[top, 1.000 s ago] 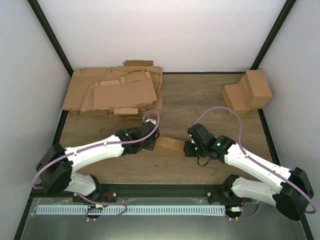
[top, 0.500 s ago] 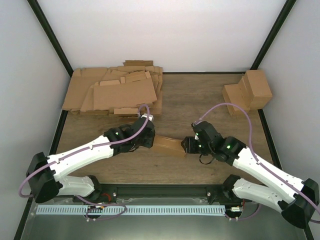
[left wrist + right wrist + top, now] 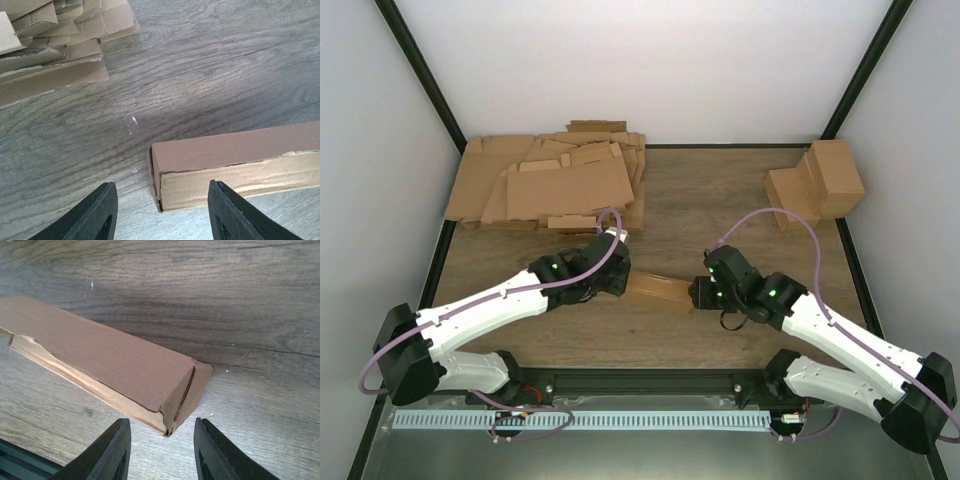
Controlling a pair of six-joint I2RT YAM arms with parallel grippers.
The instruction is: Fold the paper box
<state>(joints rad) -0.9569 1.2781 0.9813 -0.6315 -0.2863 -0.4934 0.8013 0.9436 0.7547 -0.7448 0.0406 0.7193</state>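
One paper box (image 3: pixel 658 292) lies on the wooden desk (image 3: pixel 720 200), near the front edge and between the two arms. Its long axis runs left to right, with the left end a little farther back than the right. It is plain brown cardboard closed into a long, slim block. The top face is darker, and the paler side face has a ragged seam along its upper edge. At the right end the flap gapes slightly, with a dark slit showing at the corner. The left pincer (image 3: pixel 160 200) has its fingers apart at the box's left end. One finger is clear of the cardboard, and whether the other touches the box cannot be told. The right pincer (image 3: pixel 160 429) also stands apart, its fingers above the right end and gripping nothing. A heap of flat cardboard sheets (image 3: pixel 550 185) sits at the far left of the desk, and some folded boxes (image 3: pixel 820 185) at the far right.
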